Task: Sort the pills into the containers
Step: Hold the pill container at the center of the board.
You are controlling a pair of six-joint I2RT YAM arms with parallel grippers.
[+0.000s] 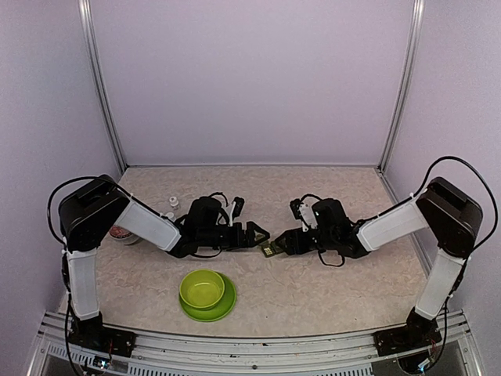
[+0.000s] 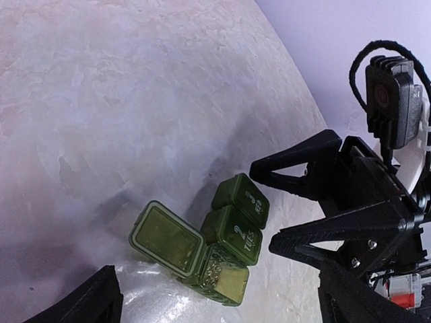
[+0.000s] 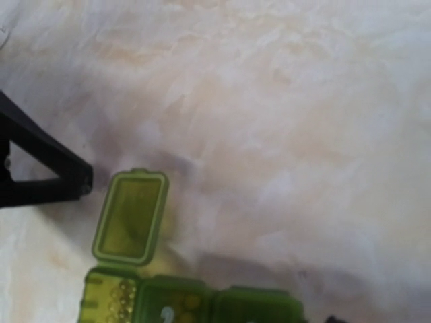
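The dark green pill box [image 2: 232,232] lies on the table between the two grippers [image 1: 272,249]. Its first lid [image 2: 165,237] stands open; the lids marked 2 and 3 are shut. Small round pills [image 3: 113,303] fill the open compartment. My left gripper [image 2: 219,286] is open, its fingers wide on either side of the box's open end, nothing held. My right gripper [image 2: 266,207] shows in the left wrist view with its jaws apart, their tips just beside the box's shut end. Its own fingers are out of the right wrist view.
A lime-green bowl [image 1: 202,287] on its plate [image 1: 225,307] sits near the front, left of centre. Two small white bottles [image 1: 171,204] stand behind the left arm and a red-and-white container [image 1: 124,234] beneath it. Walls close the back and both sides.
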